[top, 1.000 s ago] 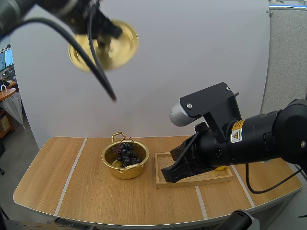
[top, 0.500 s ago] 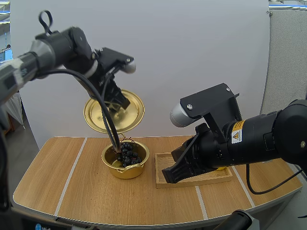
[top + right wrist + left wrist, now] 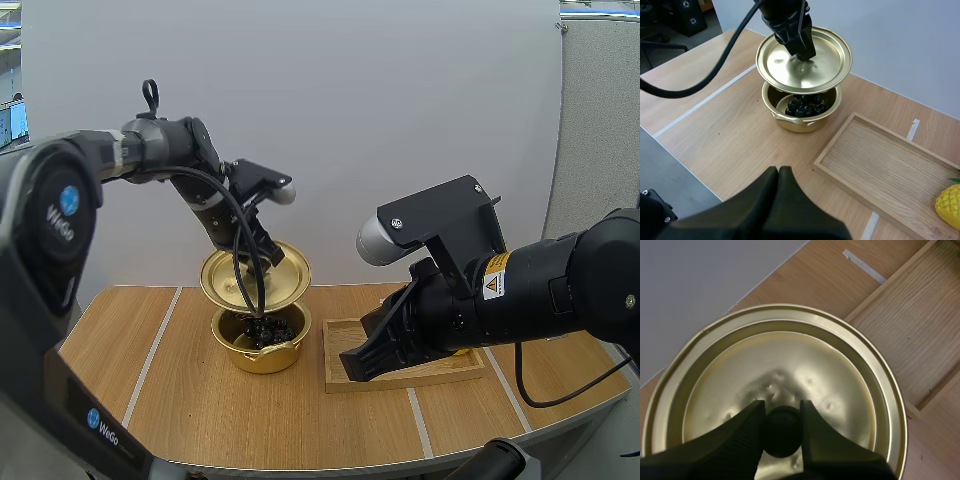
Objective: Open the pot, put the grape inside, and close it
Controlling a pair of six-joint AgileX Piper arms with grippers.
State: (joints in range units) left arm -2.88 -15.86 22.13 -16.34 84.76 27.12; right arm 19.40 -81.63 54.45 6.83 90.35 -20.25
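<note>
The left tool [image 3: 781,414] pinches the lid [image 3: 790,360] by its knob [image 3: 782,435] just above the pot [image 3: 262,356] of grapes [image 3: 802,109]; the right tool [image 3: 778,172] hangs closed and empty over the worktop [image 3: 735,135].

high: behind, above, facing down | left wrist: close over lid [image 3: 805,355] | right wrist: farther, shares lid

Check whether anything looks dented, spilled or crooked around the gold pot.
The round gold metal lid has small dents around its black knob, where the left gripper pinches it. It hangs just above the gold metal pot, not seated. The dark grapes lie inside the pot; nothing is spilled.
</note>
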